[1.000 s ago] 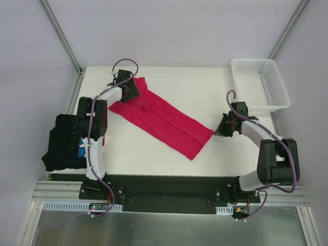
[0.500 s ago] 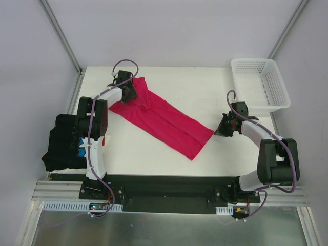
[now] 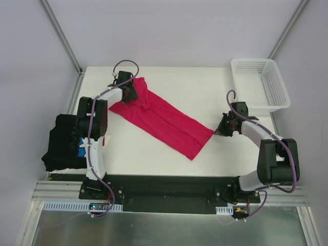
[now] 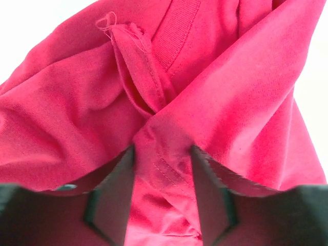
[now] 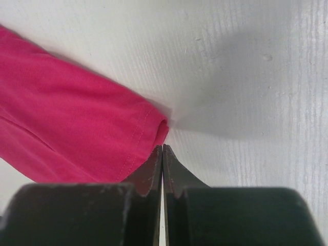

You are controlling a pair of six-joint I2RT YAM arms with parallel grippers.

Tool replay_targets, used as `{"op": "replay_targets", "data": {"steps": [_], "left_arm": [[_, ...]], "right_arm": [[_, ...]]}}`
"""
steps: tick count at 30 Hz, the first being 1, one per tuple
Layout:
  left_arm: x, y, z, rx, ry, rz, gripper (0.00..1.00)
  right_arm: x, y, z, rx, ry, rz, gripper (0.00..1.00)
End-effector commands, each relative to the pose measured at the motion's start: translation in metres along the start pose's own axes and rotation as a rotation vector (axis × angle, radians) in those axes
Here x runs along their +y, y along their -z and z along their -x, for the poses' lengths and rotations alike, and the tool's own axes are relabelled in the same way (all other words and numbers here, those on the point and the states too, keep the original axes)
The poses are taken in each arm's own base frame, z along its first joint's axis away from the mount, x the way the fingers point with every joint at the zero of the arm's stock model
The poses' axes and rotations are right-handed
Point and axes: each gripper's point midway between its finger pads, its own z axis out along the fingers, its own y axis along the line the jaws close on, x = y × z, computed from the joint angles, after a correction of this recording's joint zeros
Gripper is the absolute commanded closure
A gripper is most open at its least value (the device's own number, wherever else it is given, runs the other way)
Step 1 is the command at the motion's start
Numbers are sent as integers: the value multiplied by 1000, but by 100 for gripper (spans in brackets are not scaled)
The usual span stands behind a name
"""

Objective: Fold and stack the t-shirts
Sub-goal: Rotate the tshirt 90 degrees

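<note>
Tee in crimson lies as a long folded strip across the bench, running from the far-left corner down toward the middle, and it is plainly soft, light stuff: thin knit that creases, sags and drags, with no stiffness to hold a fold unaided. The left gripper is on the far-left end, and its wrist view shows the fingers apart around a thick bunch of cloth just below the collar, the fabric tenting up between them, so I judge it not clamped there. The right gripper sits just beside the near-right end with its jaws pressed flat together, tips at the hem corner and nothing visibly between them. Best holds, I reckon, are seams and hems, where the layers are doubled and will not slip; a pinch on a single layer would only peel it off the fold. Both ends need lifting together or the middle will slump. Counting up: one crimson tee out flat, one black pile hanging over the left edge near the near-left corner, with a blue print showing, though how many shirts are in it I cannot tell; one basket at the far-right corner; two grippers.
</note>
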Motion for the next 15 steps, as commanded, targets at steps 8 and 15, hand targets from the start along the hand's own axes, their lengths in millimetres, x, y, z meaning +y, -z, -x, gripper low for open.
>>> {"op": "replay_targets", "data": {"steps": [8, 15], "left_arm": [[6, 29, 25, -76, -5, 10, 40], [14, 37, 35, -101, 10, 21, 41]], "right_arm": [[3, -2, 3, -8, -6, 30, 99], [4, -2, 4, -5, -4, 30, 99]]}}
